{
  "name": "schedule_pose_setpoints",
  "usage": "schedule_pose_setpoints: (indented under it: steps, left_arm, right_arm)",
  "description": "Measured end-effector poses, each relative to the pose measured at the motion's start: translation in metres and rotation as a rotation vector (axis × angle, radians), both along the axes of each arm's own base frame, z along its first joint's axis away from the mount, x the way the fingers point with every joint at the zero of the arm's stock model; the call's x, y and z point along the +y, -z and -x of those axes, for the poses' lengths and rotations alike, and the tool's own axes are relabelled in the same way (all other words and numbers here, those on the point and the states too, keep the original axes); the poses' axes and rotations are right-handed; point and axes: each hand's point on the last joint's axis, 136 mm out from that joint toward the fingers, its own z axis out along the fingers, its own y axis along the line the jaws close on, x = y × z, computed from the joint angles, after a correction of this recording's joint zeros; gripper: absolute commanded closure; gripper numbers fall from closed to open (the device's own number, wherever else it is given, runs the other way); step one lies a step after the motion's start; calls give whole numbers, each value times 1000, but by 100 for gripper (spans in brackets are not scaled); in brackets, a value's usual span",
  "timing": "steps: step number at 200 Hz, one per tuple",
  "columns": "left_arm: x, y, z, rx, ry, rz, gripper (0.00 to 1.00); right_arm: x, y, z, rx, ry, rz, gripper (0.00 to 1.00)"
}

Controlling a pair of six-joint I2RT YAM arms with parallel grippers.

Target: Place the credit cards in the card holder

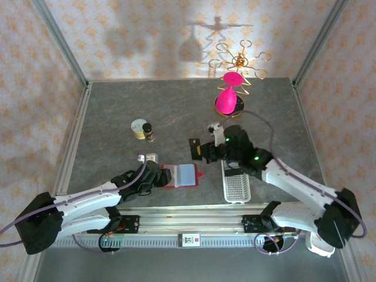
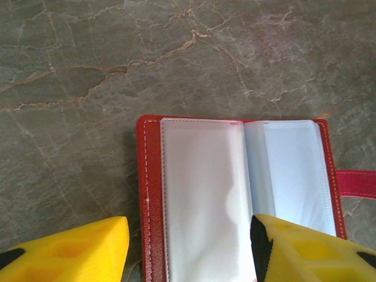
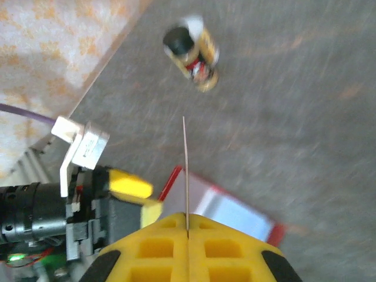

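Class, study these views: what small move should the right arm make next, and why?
Probably lower the right gripper, shut on a thin plastic card seen edge-on, toward the small red leather-look wallet. The wallet lies open with clear sleeves exposed, the card is not yet in one, and the open left gripper sits at its edge.

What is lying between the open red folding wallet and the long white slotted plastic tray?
Nothing: in the top view, just bare grey table separates the red folding wallet from the white slotted tray; the wallet's snap tab pokes into it.
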Motion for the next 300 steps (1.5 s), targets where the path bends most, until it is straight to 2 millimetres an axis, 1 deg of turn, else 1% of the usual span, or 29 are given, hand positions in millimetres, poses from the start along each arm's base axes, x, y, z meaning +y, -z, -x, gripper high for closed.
schedule_pose_setpoints:
  steps: [14, 28, 47, 62, 86, 120, 158, 204, 300]
  left_arm:
    - [0, 2, -1, 5, -1, -16, 39]
    - [1, 6, -1, 14, 2, -30, 38]
    - [1, 11, 0, 27, 7, -50, 38]
    - [1, 13, 0, 35, 12, -62, 39]
    - [2, 19, 1, 49, 20, -84, 40]
    - [4, 28, 3, 71, 36, -119, 49]
    - [4, 31, 1, 73, 43, -148, 60]
    - [6, 32, 1, 75, 41, -158, 67]
    - [7, 33, 1, 72, 40, -156, 70]
  right_arm:
    - [11, 33, 15, 138, 12, 5, 100]
    - [18, 59, 27, 235, 32, 13, 100]
    - [20, 82, 33, 321, 78, -6, 100]
    - [20, 93, 33, 368, 117, -17, 100]
    - [26, 96, 28, 388, 154, -45, 100]
    - [35, 104, 26, 413, 172, -53, 100]
    - [37, 112, 22, 432, 195, -48, 100]
    - [43, 119, 24, 454, 202, -51, 100]
    - [53, 131, 19, 482, 223, -62, 100]
